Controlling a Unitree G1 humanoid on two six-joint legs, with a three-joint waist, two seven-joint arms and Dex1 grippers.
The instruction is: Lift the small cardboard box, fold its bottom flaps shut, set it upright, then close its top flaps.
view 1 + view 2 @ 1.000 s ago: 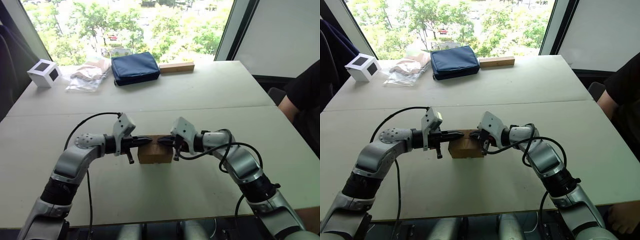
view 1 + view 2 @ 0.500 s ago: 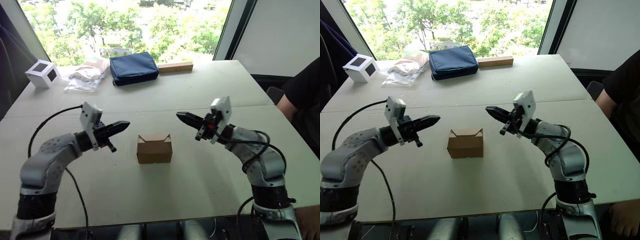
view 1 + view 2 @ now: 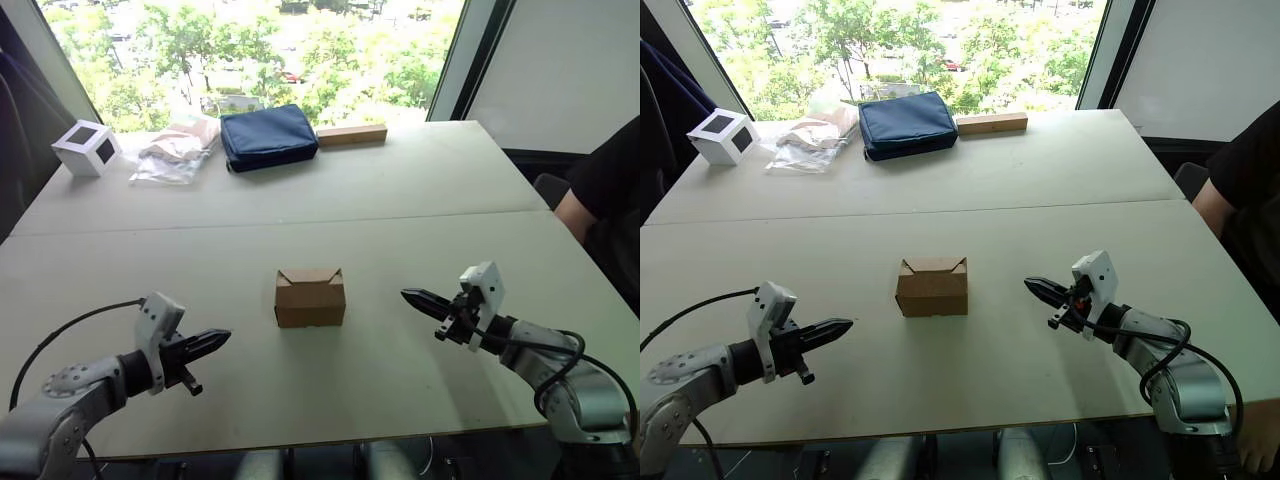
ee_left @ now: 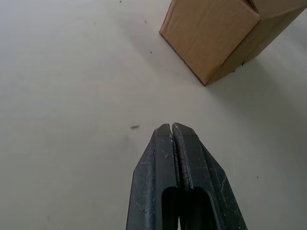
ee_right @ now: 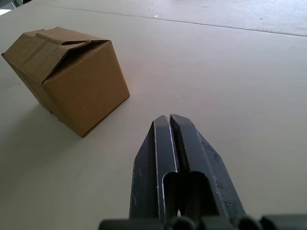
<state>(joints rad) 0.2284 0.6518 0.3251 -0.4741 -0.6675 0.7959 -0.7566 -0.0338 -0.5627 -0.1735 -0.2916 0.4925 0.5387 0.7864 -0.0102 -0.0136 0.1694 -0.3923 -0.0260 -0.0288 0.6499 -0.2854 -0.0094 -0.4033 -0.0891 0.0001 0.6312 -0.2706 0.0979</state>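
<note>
The small cardboard box (image 3: pixel 310 297) stands upright in the middle of the table, plain brown, and nothing touches it. Its top flaps (image 5: pixel 60 39) are folded down over the opening, with one edge slightly raised. The bottom flaps are hidden under the box. My left gripper (image 3: pixel 222 337) is shut and empty, low over the table to the box's front left. My right gripper (image 3: pixel 408 295) is shut and empty too, off to the box's right. Both point toward the box (image 4: pixel 218 36) with a clear gap between.
At the far side lie a navy pouch (image 3: pixel 268 135), a long wooden block (image 3: pixel 352 134), a clear plastic bag (image 3: pixel 178 148) and a white cube with black squares (image 3: pixel 87 146). A person's arm in a dark sleeve (image 3: pixel 605 190) is at the table's right edge.
Both grippers let go of the box a second ago and have drawn back, outward and toward the table's near edge. The box stays in place with its top flaps down.
</note>
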